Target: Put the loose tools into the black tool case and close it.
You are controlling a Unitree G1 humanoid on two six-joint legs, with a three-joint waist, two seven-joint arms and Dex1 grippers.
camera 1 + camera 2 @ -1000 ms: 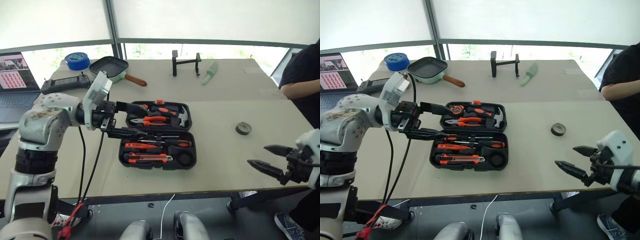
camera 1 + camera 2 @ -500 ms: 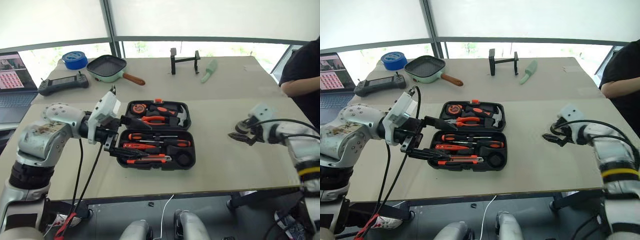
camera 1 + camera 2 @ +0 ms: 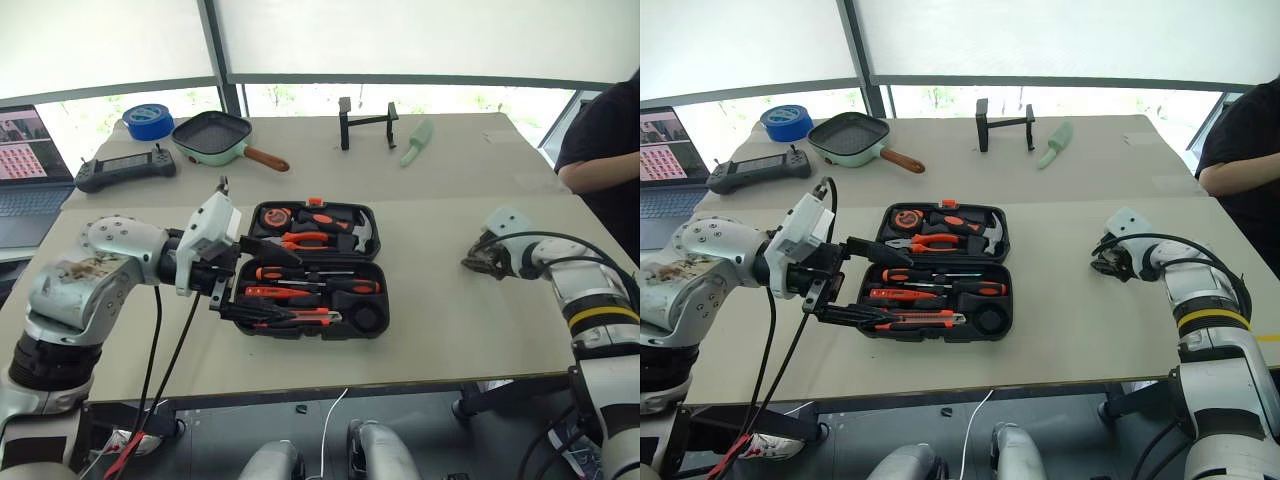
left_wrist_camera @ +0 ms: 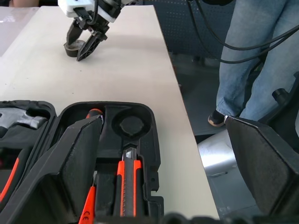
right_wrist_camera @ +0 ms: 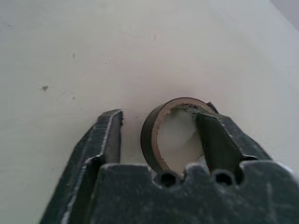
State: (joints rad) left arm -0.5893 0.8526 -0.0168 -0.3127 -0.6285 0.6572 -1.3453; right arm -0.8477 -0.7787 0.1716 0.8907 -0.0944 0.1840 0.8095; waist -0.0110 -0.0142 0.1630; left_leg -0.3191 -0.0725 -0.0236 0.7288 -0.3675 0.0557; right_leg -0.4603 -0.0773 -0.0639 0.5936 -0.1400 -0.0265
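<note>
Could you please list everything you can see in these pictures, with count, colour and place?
tool case: one, black, open, table centre, holding orange-black tools.
tape roll: one, dark, on the table at the right, one finger inside its ring, one outside.
pan: one, green rim, brown handle, far left.
blue tape roll: one, far left corner.
handheld controller: one, black, left.
laptop: one, left edge.
black stand: one, far centre.
pale green tool: one, far right.
table: one, beige.
person: dark sleeve, right edge.
left gripper: open, over the case's left end.
right gripper: around the tape roll.
</note>
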